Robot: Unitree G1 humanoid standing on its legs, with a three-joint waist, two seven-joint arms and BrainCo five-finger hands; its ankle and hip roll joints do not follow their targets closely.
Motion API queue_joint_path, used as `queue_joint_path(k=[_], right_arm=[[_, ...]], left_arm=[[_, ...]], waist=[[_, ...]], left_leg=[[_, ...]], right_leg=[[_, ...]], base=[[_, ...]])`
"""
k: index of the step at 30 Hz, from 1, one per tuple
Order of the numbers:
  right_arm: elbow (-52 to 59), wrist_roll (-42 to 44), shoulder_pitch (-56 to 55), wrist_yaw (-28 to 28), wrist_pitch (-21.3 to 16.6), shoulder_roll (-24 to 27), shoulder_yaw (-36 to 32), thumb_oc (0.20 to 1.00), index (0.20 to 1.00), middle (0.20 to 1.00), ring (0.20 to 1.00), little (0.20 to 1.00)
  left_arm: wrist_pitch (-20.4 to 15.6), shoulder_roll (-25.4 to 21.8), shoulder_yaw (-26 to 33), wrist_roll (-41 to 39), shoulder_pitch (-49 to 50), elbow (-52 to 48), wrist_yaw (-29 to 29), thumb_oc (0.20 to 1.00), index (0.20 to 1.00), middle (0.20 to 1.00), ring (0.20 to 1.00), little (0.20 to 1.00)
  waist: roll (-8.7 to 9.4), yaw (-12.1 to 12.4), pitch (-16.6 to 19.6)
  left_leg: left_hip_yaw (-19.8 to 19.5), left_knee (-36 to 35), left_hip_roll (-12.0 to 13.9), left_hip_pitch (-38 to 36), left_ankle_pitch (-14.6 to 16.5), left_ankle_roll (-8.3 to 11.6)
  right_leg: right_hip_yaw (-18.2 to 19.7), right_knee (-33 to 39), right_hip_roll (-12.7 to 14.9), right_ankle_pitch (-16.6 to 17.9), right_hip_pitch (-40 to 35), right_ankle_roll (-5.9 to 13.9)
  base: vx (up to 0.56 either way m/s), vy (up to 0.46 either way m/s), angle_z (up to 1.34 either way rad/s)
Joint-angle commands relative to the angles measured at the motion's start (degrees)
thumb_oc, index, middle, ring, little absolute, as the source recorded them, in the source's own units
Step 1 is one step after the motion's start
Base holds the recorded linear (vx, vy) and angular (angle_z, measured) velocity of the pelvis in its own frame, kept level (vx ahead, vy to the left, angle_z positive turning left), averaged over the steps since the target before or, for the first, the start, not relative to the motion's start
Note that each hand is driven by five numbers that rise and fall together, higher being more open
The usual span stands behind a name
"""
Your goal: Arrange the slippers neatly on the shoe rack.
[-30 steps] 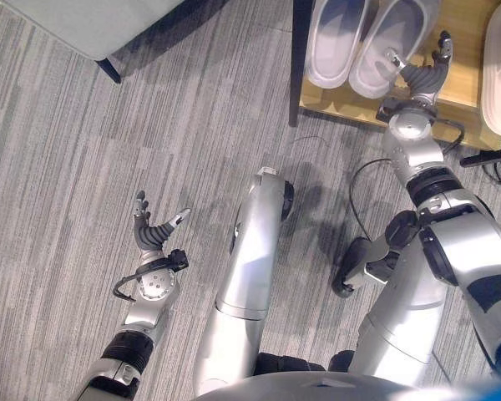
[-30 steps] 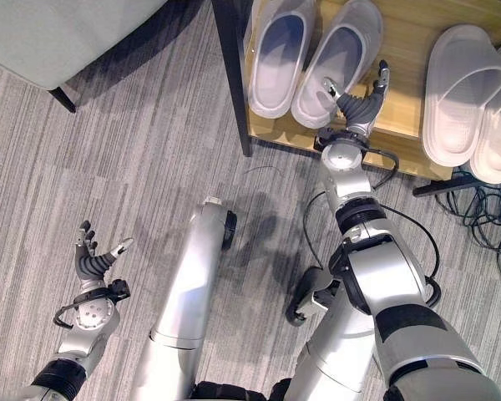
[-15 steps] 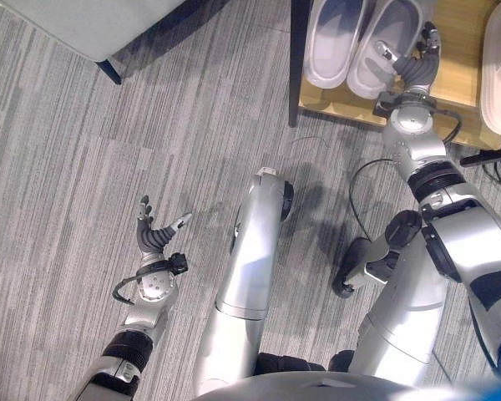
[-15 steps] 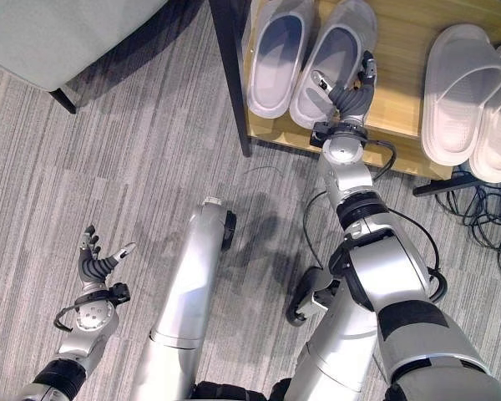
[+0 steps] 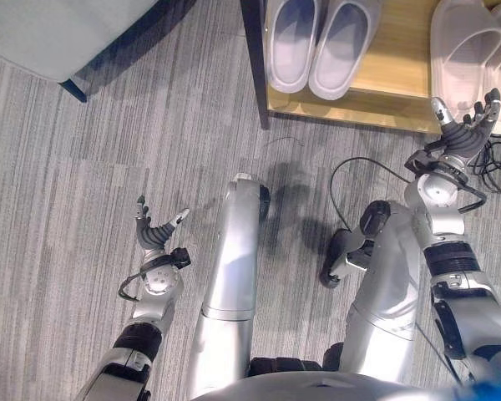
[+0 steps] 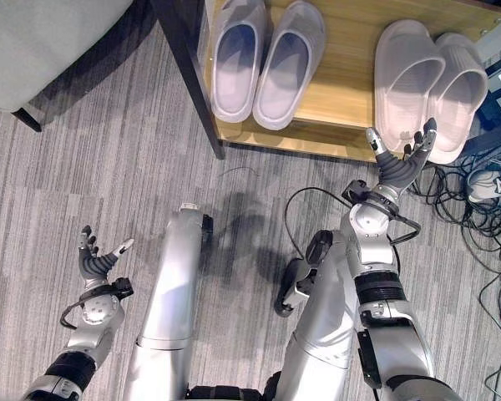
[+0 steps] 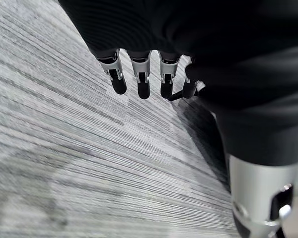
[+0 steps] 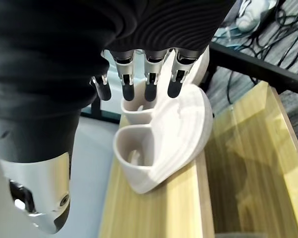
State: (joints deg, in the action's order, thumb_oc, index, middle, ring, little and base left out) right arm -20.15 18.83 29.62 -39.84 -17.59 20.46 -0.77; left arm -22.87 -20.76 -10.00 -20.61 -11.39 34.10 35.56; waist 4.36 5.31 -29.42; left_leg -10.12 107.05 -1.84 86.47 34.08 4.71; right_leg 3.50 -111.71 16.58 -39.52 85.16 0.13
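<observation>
Two pairs of slippers lie on the wooden shoe rack shelf. A lavender pair sits at its left end, side by side. A pale pinkish-white pair sits at its right end. My right hand hovers open just in front of the pale pair, fingers spread and holding nothing. In the right wrist view its fingers hang straight over the pale slippers. Low on the left, my left hand is held open above the carpet, with its fingers straight.
A black rack leg stands at the shelf's left corner. A grey seat on a dark leg fills the top left. Tangled cables lie on the floor right of the rack. Grey striped carpet covers the floor.
The camera has shifted, sliding the rack leftward in view. My right hand left the right lavender slipper and moved right and back, to the front of the pale pair. The left hand stayed put.
</observation>
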Motion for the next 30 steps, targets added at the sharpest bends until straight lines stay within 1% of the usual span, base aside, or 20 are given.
queue_joint_path(k=[1, 2, 3, 4, 6, 7, 9, 10, 13, 14, 17, 18, 20, 21, 23, 24, 25, 26, 27, 30], right_arm=[[2.86, -1.21, 1.19, 4.71, -4.38, -1.78, 2.27, 1.0, 1.0, 1.0, 1.0, 1.0], [3.76, -1.24, -1.22, 6.03, -3.99, -2.03, 2.76, 1.0, 1.0, 1.0, 1.0, 1.0], [4.53, -2.07, -4.7, 7.12, -3.56, -3.25, 3.02, 1.0, 1.0, 1.0, 1.0, 1.0], [4.54, -2.0, -7.8, 8.41, -2.89, -4.18, 3.18, 1.0, 1.0, 1.0, 1.0, 1.0], [0.38, -1.4, -11.19, 10.07, -1.94, -6.39, 3.76, 1.0, 1.0, 1.0, 1.0, 1.0], [0.34, -1.39, -11.18, 10.08, -1.98, -6.4, 3.78, 1.0, 1.0, 1.0, 1.0, 1.0], [-1.22, -2.26, -14.54, 10.96, -0.83, -7.78, 4.61, 1.0, 1.0, 1.0, 1.0, 1.0], [-3.17, -3.23, -16.57, 11.6, -0.05, -8.12, 5.5, 1.0, 1.0, 1.0, 1.0, 1.0], [-7.14, -4.2, -18.73, 12.3, 0.92, -8.88, 6.38, 1.0, 1.0, 1.0, 1.0, 1.0], [-9.72, -4.22, -19.75, 13.1, 1.36, -9.44, 7.0, 1.0, 1.0, 1.0, 1.0, 1.0], [-13.64, -3.99, -21.5, 14.63, 2.14, -9.89, 7.24, 1.0, 1.0, 1.0, 1.0, 1.0], [-15.73, -3.95, -22.36, 15.41, 2.54, -10.31, 7.0, 1.0, 1.0, 1.0, 1.0, 1.0], [-17.29, -4.15, -23.6, 16.14, 3.02, -10.24, 7.14, 1.0, 1.0, 1.0, 1.0, 1.0], [-19.44, -4.55, -25.24, 17.19, 3.25, -10.53, 7.37, 1.0, 1.0, 1.0, 1.0, 1.0], [-19.93, -4.84, -26.29, 17.6, 3.46, -10.62, 7.36, 1.0, 1.0, 1.0, 1.0, 1.0], [-19.54, -5.44, -27.62, 18.39, 3.64, -10.52, 7.48, 1.0, 1.0, 1.0, 1.0, 1.0], [-19.48, -5.8, -28.22, 18.7, 3.64, -10.57, 7.6, 1.0, 1.0, 1.0, 1.0, 1.0], [-19.45, -5.81, -28.27, 18.7, 3.65, -10.56, 7.61, 1.0, 1.0, 1.0, 1.0, 1.0], [-19.49, -6.78, -29.14, 19.13, 4.1, -10.54, 7.8, 1.0, 1.0, 1.0, 1.0, 1.0], [-20.3, -6.88, -30.8, 19.91, 4.4, -10.9, 8.32, 1.0, 1.0, 1.0, 1.0, 1.0]], left_arm=[[-1.49, -0.57, 1.83, 1.86, 1.88, -1.2, 0.35, 1.0, 1.0, 1.0, 1.0, 1.0], [-1.39, -0.92, 1.97, 2.37, 1.8, -2.37, 0.17, 1.0, 1.0, 1.0, 1.0, 1.0], [-1.3, -1.12, 2.12, 3.78, 2.49, -4.68, 0.12, 1.0, 1.0, 1.0, 1.0, 1.0], [-1.43, -1.46, 2.46, 4.34, 3.16, -6.6, -0.36, 1.0, 1.0, 1.0, 1.0, 1.0], [-1.1, -1.16, 2.06, 5.61, 4.51, -8.48, -1.69, 1.0, 1.0, 1.0, 1.0, 1.0], [-1.09, -1.17, 2.08, 5.61, 4.56, -8.51, -1.7, 1.0, 1.0, 1.0, 1.0, 1.0], [-0.61, -0.94, 1.37, 7.4, 5.66, -8.62, -2.26, 1.0, 1.0, 1.0, 1.0, 1.0], [-0.5, -0.76, 1.1, 7.88, 6.51, -8.88, -2.82, 1.0, 1.0, 1.0, 1.0, 1.0], [-0.17, -0.13, 0.32, 8.41, 7.61, -8.27, -3.94, 1.0, 1.0, 1.0, 1.0, 1.0], [0.05, 0.33, -0.45, 8.91, 8.23, -7.28, -4.65, 1.0, 1.0, 1.0, 1.0, 1.0], [0.11, 1.39, -0.38, 6.38, 9.47, -6.77, -7.13, 1.0, 1.0, 1.0, 1.0, 1.0], [0.24, 1.76, -0.8, 6.44, 9.94, -6.23, -8.16, 1.0, 1.0, 1.0, 1.0, 1.0], [0.7, 2.09, -1.41, 6.43, 10.53, -5.41, -9.32, 1.0, 1.0, 1.0, 1.0, 1.0], [0.99, 3.38, -2.08, 6.27, 11.02, -3.65, -10.46, 1.0, 1.0, 1.0, 1.0, 1.0], [1.42, 3.92, -2.47, 6.82, 11.26, -2.16, -10.95, 1.0, 1.0, 1.0, 1.0, 1.0], [1.55, 4.19, -2.61, 6.77, 12.2, -1.93, -11.54, 1.0, 1.0, 1.0, 1.0, 1.0], [1.72, 4.54, -2.74, 6.81, 12.69, -1.68, -11.89, 1.0, 1.0, 1.0, 1.0, 1.0], [1.72, 4.55, -2.74, 6.81, 12.73, -1.69, -11.89, 1.0, 1.0, 1.0, 1.0, 1.0], [2.09, 4.93, -3.03, 7.54, 13.45, -1.28, -12.23, 1.0, 1.0, 1.0, 1.0, 1.0], [3.02, 5.95, -4.0, 8.65, 14.1, -0.43, -13.03, 1.0, 1.0, 1.0, 1.0, 1.0]], waist=[[2.78, 0.28, 5.61], [2.71, -0.3, 7.05], [2.19, -1.35, 10.07], [1.66, -2.04, 11.72], [1.61, -2.53, 12.07], [1.54, -2.51, 11.84], [1.62, -2.69, 11.83], [1.66, -2.72, 11.75], [1.84, -2.57, 12.5], [1.8, -2.69, 12.74], [1.75, -2.58, 13.43], [1.51, -2.93, 14.3], [1.37, -3.26, 14.88], [0.74, -3.84, 16.26], [0.34, -4.39, 17.76], [-0.22, -4.78, 19.6], [-0.57, -4.95, 20.49], [-0.59, -4.89, 20.31], [-1.3, -4.86, 21.77], [-2.27, -5.12, 24.74]], left_leg=[[-3.09, -5.85, 0.87, 3.48, -1.26, -1.71], [-2.92, -8.41, 1.2, 3.48, -2.67, -1.81], [-2.9, -13.13, 1.48, 3.48, -4.83, -1.83], [-3.0, -17.54, 1.58, 2.58, -6.88, -1.84], [-1.9, -27.53, 3.04, -6.08, -9.63, -1.51], [-1.97, -27.84, 3.07, -6.53, -9.75, -1.51], [-1.35, -35.13, 3.45, -13.69, -11.6, -1.23], [-0.73, -40.25, 3.79, -18.59, -12.98, -1.02], [-0.51, -48.76, 4.4, -26.69, -15.35, -1.22], [-0.02, -54.11, 4.96, -32.54, -16.48, -1.49], [0.33, -62.99, 5.44, -42.43, -18.53, -1.66], [0.66, -69.69, 5.53, -47.62, -22.01, -1.6], [1.32, -75.51, 5.42, -53.83, -23.59, -1.25], [2.61, -84.81, 5.19, -61.87, -26.66, -0.56], [3.48, -91.93, 5.25, -67.42, -28.77, -0.36], [4.6, -96.52, 5.19, -71.24, -29.97, -0.49], [5.12, -98.93, 5.27, -73.52, -30.57, -0.71], [5.17, -99.25, 5.32, -73.92, -30.68, -0.7], [6.27, -103.43, 5.37, -77.68, -31.88, -1.1], [7.64, -110.69, 5.09, -84.81, -33.56, -1.48]], right_leg=[[3.69, 5.51, 3.21, 4.59, 1.25, 0.2], [2.24, 8.05, 3.51, 5.31, 1.03, 0.34], [-0.17, 12.66, 3.85, 6.48, 0.71, 0.8], [-2.01, 17.45, 4.13, 7.65, -1.01, 0.99], [-4.87, 27.63, 4.26, 9.19, -9.91, 1.24], [-5.06, 27.96, 4.23, 9.32, -10.42, 1.19], [-6.84, 35.63, 3.8, 10.89, -17.65, 1.6], [-8.58, 41.25, 3.67, 12.3, -22.95, 1.83], [-10.71, 49.89, 2.98, 15.22, -30.54, 3.0], [-12.06, 55.01, 2.3, 17.03, -36.04, 3.8], [-14.32, 63.18, 1.23, 20.15, -45.62, 5.03], [-15.85, 69.48, 0.74, 23.89, -50.82, 5.55], [-16.52, 75.64, -0.34, 25.83, -57.08, 5.9], [-17.74, 84.98, -1.6, 29.5, -64.72, 7.09], [-18.17, 92.12, -2.51, 32.66, -69.75, 7.9], [-17.99, 96.54, -3.0, 34.7, -72.64, 8.51], [-17.84, 98.55, -3.27, 35.55, -74.29, 8.8], [-17.83, 98.78, -3.34, 35.65, -74.63, 8.8], [-17.88, 102.0, -3.58, 37.29, -77.26, 9.39], [-16.79, 108.74, -5.19, 38.71, -83.52, 9.87]], base=[[-0.21, 0.059, 0.02], [-0.19, 0.086, 0.05], [-0.17, 0.071, 0.03], [-0.22, 0.052, 0.08], [-0.18, 0.004, 0.15], [-0.09, -0.004, 0.19], [-0.08, -0.011, 0.09], [-0.07, -0.008, 0.04], [0.0, 0.009, 0.08], [0.08, 0.019, 0.04], [0.12, 0.003, -0.16], [0.12, -0.006, -0.04], [0.2, -0.012, 0.04], [0.26, -0.038, -0.07], [0.23, -0.014, -0.17], [0.23, 0.014, -0.13], [0.17, 0.009, -0.19], [0.16, 0.008, -0.27], [0.14, 0.002, -0.32], [0.19, -0.016, -0.29]])
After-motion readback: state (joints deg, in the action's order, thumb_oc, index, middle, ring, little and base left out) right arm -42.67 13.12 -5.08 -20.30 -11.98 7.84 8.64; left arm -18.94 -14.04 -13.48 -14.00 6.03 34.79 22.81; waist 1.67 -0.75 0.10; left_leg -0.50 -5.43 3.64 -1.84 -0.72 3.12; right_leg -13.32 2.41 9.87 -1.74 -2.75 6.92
